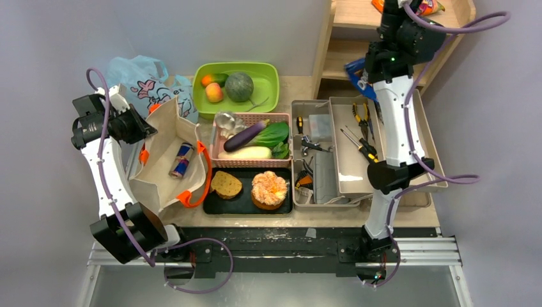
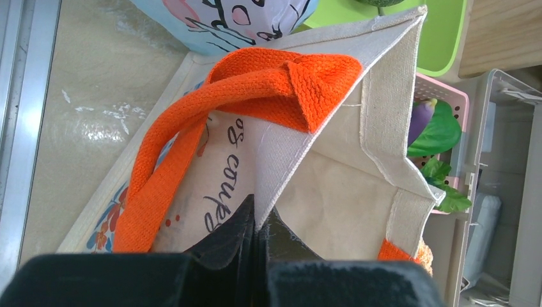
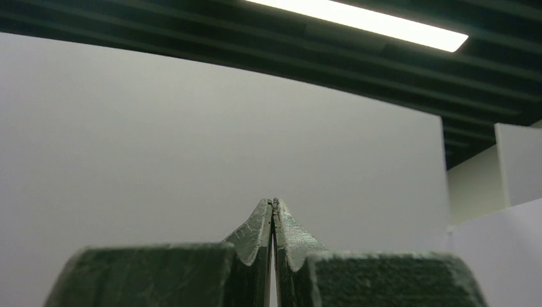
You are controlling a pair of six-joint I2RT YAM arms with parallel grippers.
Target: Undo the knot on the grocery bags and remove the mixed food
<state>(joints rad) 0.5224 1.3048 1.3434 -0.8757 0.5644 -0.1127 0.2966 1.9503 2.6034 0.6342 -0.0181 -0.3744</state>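
The beige canvas tote (image 1: 167, 150) with orange handles (image 2: 255, 80) stands open at the left, a drink can (image 1: 182, 160) lying inside. My left gripper (image 2: 261, 219) is shut on the tote's rim. Behind the tote lies the light-blue plastic bag (image 1: 137, 78); its knot is hidden. An orange (image 1: 206, 80), a peach (image 1: 214, 93) and a melon (image 1: 239, 86) sit in the green basin (image 1: 268, 96). The pink basket (image 1: 281, 163) holds eggplant (image 1: 246, 136), radish (image 1: 246, 153) and greens (image 1: 273, 135). The pastry (image 1: 269, 188) rests on a black tray (image 1: 246, 203). My right gripper (image 3: 273, 203) is shut on nothing, pointing up at a wall.
A brown bread slice (image 1: 226, 185) shares the black tray. An open grey toolbox (image 1: 332, 160) with pliers and screwdrivers lies under the right arm. A wooden shelf (image 1: 358, 13) stands at the back right with an orange snack packet (image 1: 429, 6) on it.
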